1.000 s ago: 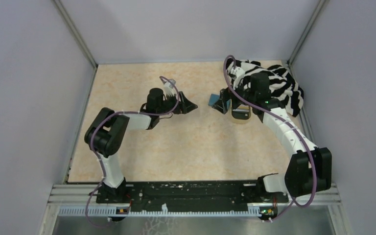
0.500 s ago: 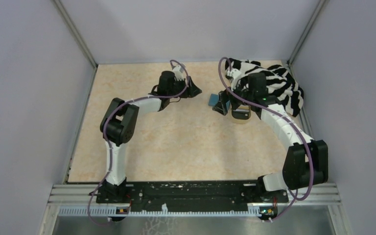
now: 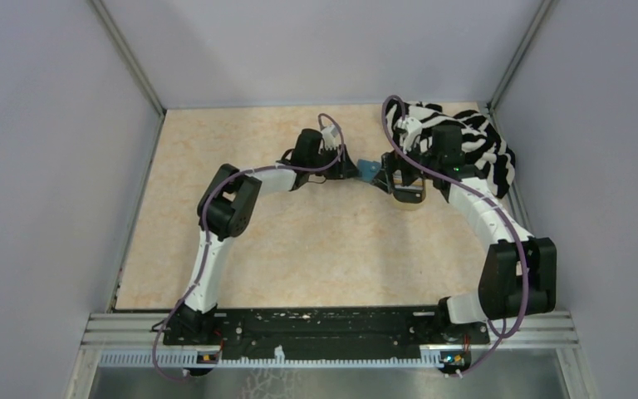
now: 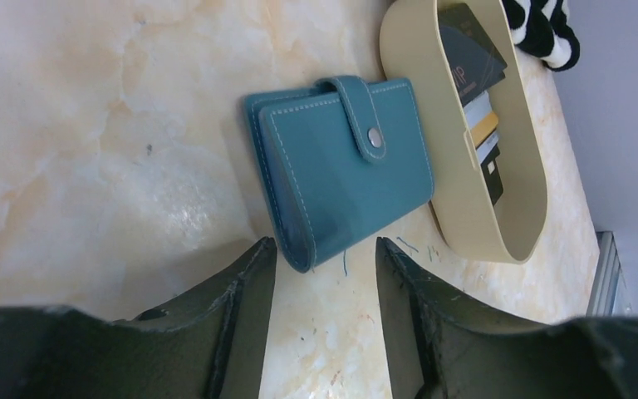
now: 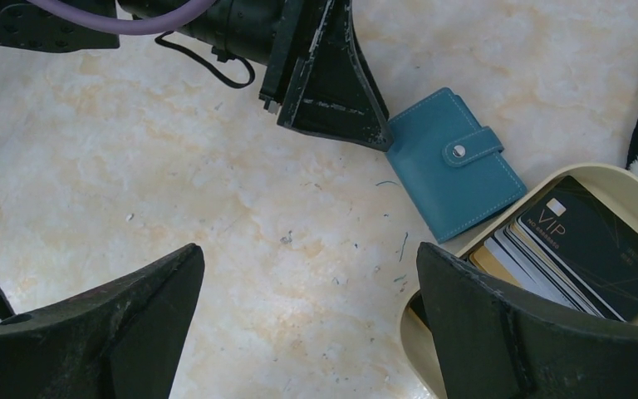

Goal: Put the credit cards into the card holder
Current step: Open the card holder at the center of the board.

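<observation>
Top external, beige marbled tabletop (image 3: 316, 241), grey walls (image 3: 50, 166), left claw (image 4: 324, 249) spread by card holder (image 4: 341, 174), right claw (image 5: 309, 253) spread

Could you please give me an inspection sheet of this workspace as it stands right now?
Surface: beige marbled table, with small scuff marks near the tray.
Job's things: teal card holder lying flat, strap snapped shut, beside the tray; credit cards stacked in the tan oval tray.
Clutter: zebra-striped cloth in the far right corner.
Grippers: left pincer open, fingertips at the holder's corner, contact unclear; right pincer open and empty, above the table by the tray.
Cables: purple cable along each arm; no snag seen.
Surroundings: plain grey walls on three sides; metal rail at the near edge.
</observation>
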Tool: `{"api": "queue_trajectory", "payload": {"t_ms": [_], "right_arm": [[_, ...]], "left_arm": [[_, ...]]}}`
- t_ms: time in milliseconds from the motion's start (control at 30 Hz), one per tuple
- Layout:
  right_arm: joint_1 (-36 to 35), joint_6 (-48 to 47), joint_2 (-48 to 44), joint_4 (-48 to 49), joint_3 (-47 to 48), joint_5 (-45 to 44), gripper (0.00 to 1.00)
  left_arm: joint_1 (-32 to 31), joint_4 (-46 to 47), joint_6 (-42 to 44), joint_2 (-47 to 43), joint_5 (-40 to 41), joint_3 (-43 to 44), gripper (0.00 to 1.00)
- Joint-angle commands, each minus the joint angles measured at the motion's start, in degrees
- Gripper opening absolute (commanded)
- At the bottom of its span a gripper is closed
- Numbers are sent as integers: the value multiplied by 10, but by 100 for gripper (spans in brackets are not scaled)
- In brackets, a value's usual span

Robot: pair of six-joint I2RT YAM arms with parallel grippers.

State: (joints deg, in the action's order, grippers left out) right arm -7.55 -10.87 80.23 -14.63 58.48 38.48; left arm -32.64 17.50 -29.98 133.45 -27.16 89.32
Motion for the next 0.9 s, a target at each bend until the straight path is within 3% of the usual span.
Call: {"api": "queue_trajectory", "payload": {"t_ms": [0, 267, 333, 433, 467, 667, 867], "right_arm": [[4, 7, -12, 34, -1, 31, 98], [6, 6, -7, 38, -5, 34, 98], [6, 6, -5, 38, -5, 34, 98], [6, 5, -2, 38, -6, 37, 98], [6, 4, -2, 39, -7, 38, 98], [5, -72, 0, 10, -13, 78, 96], [2, -244, -30, 7, -79, 193, 77]], "left_arm": [[4, -17, -16, 28, -17, 44, 52], [3, -53, -13, 60, -4, 100, 37], [3, -57, -8, 62, -4, 102, 26], [3, -57, 2, 59, -12, 100, 3], [3, -47, 6, 52, -15, 91, 0], [2, 25, 51, -70, -4, -82, 0], [3, 11, 55, -205, -62, -281, 0]]}}
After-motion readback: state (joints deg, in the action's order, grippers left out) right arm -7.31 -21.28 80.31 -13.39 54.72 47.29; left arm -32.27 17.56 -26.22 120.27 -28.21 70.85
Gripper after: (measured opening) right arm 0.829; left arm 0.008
